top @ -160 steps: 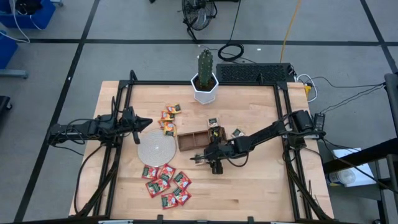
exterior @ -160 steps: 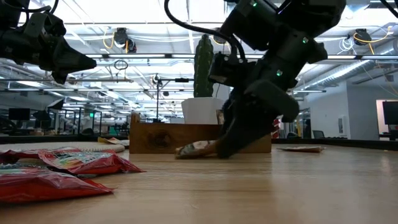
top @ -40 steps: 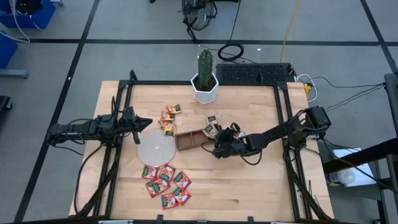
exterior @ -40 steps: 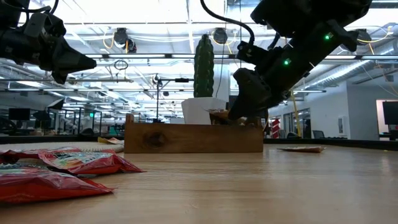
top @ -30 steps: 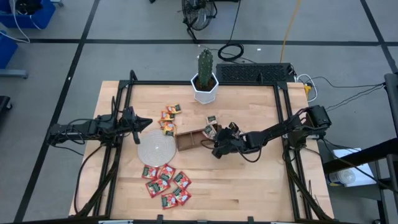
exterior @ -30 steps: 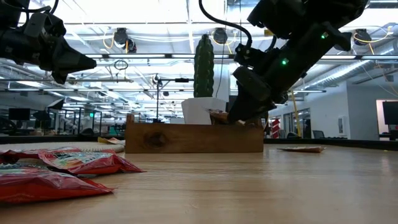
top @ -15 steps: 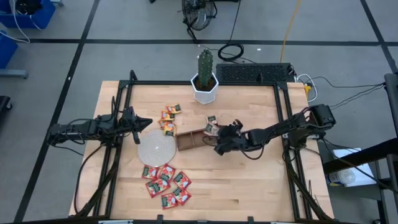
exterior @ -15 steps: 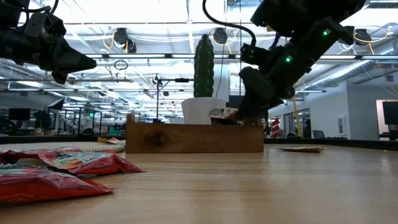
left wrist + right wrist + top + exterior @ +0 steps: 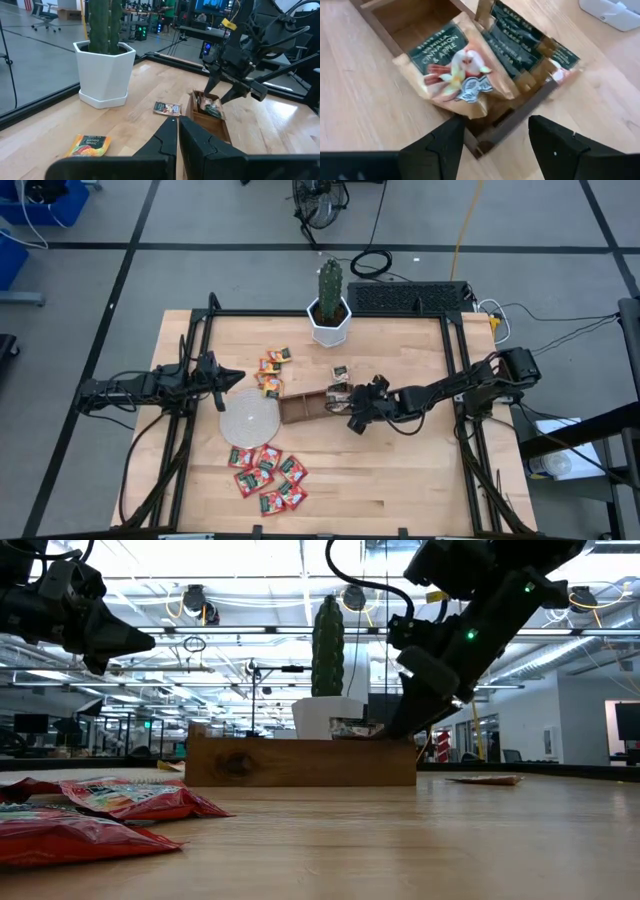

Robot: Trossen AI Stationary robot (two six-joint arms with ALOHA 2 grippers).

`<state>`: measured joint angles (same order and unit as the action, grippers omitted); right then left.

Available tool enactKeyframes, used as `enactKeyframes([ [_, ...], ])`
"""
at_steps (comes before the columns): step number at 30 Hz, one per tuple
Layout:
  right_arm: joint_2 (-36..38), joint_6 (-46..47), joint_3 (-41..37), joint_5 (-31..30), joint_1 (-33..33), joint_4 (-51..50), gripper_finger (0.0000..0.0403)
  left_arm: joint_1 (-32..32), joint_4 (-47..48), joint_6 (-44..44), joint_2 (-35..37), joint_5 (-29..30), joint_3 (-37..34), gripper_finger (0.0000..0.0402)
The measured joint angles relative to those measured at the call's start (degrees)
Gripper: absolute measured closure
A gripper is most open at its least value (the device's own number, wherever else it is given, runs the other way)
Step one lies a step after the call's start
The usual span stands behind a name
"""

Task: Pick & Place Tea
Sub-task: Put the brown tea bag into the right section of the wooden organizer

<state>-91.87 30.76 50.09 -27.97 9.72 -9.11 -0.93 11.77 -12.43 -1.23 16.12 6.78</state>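
1. Jaws: we find the right gripper [image 9: 492, 142] standing apart and empty over the tray's [image 9: 300, 409] end compartment; the left gripper [image 9: 232, 376] is closed, waiting beside the grey disc [image 9: 250, 418].
2. Whitish sachet [image 9: 457, 70]: now released, lying tilted on the tray's divider, half in; a second ago it was still carried.
3. We judge this placement nearly done; the red sachets [image 9: 265, 472] and the orange sachets [image 9: 272, 370] remain on the table.

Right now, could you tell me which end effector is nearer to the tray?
The right. The right end effector hovers open at the tray's right end, over its sachets. The left end effector waits farther off, past the disc.
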Motion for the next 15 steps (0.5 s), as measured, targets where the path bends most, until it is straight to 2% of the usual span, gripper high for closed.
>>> enactKeyframes([
  [10,5.72,-1.69,0.00,-1.76,0.00,0.38,0.0202,0.00,0.02,0.00,0.00,0.00,-0.01,0.0380],
  [13,6.16,-6.76,0.00,-1.69,0.11,3.80,0.0202,0.00,0.00,0.00,0.00,0.00,-0.01,0.0380],
  [15,6.18,-12.17,0.00,0.44,0.11,6.50,0.0202,0.00,0.01,0.00,0.00,0.00,0.00,0.0380],
])
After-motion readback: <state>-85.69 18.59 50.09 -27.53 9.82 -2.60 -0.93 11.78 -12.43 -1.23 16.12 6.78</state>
